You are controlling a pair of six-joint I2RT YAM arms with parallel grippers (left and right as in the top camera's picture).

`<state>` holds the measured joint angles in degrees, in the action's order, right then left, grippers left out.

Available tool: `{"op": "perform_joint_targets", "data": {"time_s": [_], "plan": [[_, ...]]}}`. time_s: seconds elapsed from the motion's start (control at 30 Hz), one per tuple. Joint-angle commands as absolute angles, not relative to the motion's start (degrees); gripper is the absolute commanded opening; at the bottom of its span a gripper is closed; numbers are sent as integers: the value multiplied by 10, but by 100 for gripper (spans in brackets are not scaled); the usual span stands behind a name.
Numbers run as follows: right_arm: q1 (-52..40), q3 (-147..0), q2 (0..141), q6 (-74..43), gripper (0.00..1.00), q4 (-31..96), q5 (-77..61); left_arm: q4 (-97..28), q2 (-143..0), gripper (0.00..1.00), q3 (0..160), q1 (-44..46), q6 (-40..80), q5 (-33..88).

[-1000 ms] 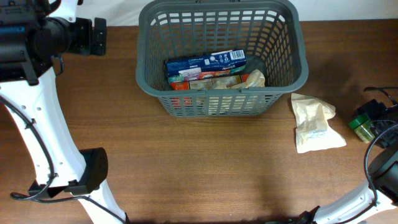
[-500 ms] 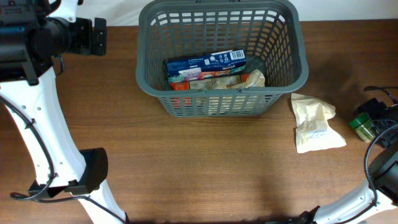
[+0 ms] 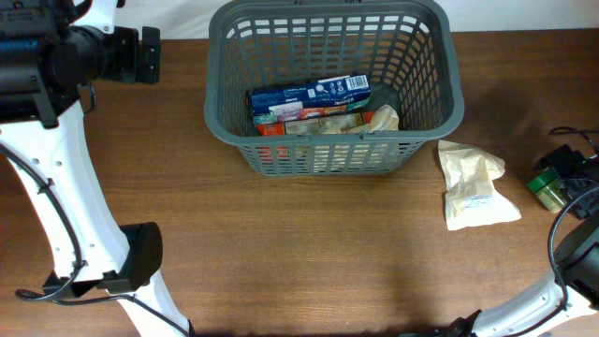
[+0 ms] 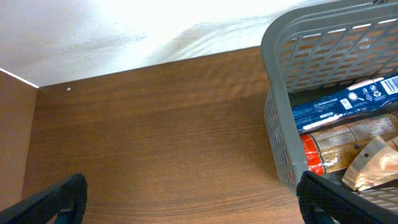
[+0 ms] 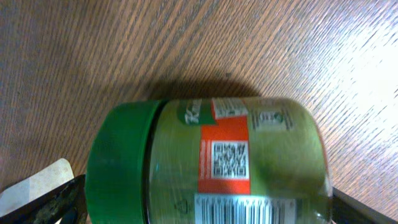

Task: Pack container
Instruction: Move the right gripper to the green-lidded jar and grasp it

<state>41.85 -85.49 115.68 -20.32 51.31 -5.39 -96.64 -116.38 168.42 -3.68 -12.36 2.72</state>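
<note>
the left gripper (image 4: 199,208) is wide open and holds nothing, just left of the grey basket (image 3: 328,138); the basket sits at the far middle of the table (image 3: 309,253); the right gripper (image 5: 205,208) has a finger at each end of a green-lid jar (image 5: 236,155) lying down; i cannot tell if it squeezes

i see a green-lidded jar (image 5: 211,165) lying on its side on the wooden tabletop (image 5: 93,56), between the dark tips of the right tool (image 5: 214,204); they may be touching it, i can't confirm.
</note>
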Motion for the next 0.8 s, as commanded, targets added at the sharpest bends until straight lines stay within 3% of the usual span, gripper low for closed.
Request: {"op": "perform_joint_targets", "data": {"time_s": [0.0,0.67,0.77], "plan": [[421,-864,1152,-200,99,509,-38,-967,-1161,99,1684,-39,-116,25],[421,-856,1194,-200,100,510,-29,-967,-1161,99,1684,-39,-116,25],[421,-856,1194,-200,95,512,-29,-967,-1161,99,1684,-39,-116,25]]}}
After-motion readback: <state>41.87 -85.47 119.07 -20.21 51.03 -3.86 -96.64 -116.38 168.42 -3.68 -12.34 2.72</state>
